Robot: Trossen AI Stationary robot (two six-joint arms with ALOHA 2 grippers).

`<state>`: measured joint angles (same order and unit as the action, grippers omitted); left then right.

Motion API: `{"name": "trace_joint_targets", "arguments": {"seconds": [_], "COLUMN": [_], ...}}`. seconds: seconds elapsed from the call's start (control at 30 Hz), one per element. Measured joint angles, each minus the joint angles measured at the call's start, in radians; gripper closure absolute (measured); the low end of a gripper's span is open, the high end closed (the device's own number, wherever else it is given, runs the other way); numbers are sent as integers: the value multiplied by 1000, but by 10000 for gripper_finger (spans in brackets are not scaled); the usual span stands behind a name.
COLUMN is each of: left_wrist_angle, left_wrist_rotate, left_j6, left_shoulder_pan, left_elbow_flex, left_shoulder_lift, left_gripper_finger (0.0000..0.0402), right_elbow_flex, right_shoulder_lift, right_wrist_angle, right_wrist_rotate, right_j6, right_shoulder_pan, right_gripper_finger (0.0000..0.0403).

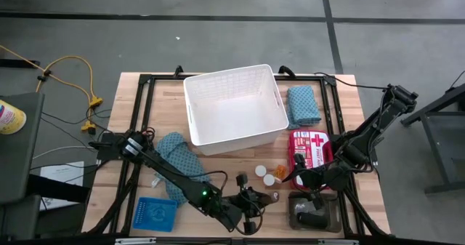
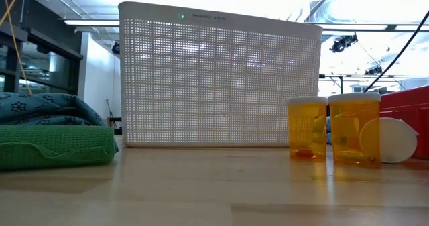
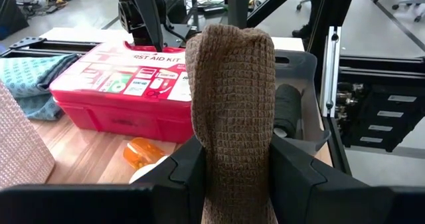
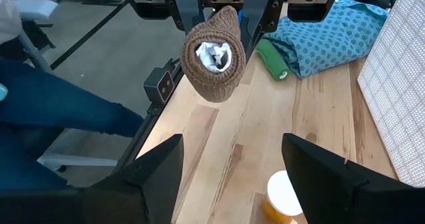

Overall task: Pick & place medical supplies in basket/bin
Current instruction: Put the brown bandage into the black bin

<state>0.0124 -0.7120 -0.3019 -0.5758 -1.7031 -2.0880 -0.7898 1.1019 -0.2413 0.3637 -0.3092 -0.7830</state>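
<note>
My left gripper is near the table's near edge, shut on a brown waffle-knit roll, which also shows end-on in the right wrist view. My right gripper hangs open by the grey tray, just right of the roll, touching nothing. The white lattice basket stands at the table's far middle. One teal cloth lies left of the basket, another right of it. A green roll lies against the left cloth. White caps and orange bottles sit between the grippers. My left gripper pinches the brown roll's near half between its two fingers, one on each side. The fingers come roughly level from the table's left and lie along the roll. The roll's free end sticks out toward the right arm, lifted clear of the wood.
A red first-aid kit lies right of the basket, just beyond my right gripper. The grey tray holds a dark roll. A blue mesh tray sits at the near left. A person's blue-jeaned leg shows beyond the near edge.
</note>
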Motion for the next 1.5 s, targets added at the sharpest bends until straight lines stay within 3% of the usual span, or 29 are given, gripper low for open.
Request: {"name": "trace_joint_targets", "arguments": {"seconds": [0.5,0.97,1.5], "left_wrist_angle": [23,113,120], "left_wrist_rotate": [1,-2,-41], "left_j6": [18,115,124], "left_shoulder_pan": [5,12,10], "left_elbow_flex": [0,1,0], "left_shoulder_lift": [0,2,4], "left_gripper_finger": [283,283,283], "right_elbow_flex": [0,0,2], "right_shoulder_lift": [35,103,103], "right_wrist_angle": [9,186,258], "right_wrist_rotate": [-9,1,-48], "right_j6": [-28,2,89], "right_shoulder_pan": [0,61,72], "right_gripper_finger": [160,160,160]}}
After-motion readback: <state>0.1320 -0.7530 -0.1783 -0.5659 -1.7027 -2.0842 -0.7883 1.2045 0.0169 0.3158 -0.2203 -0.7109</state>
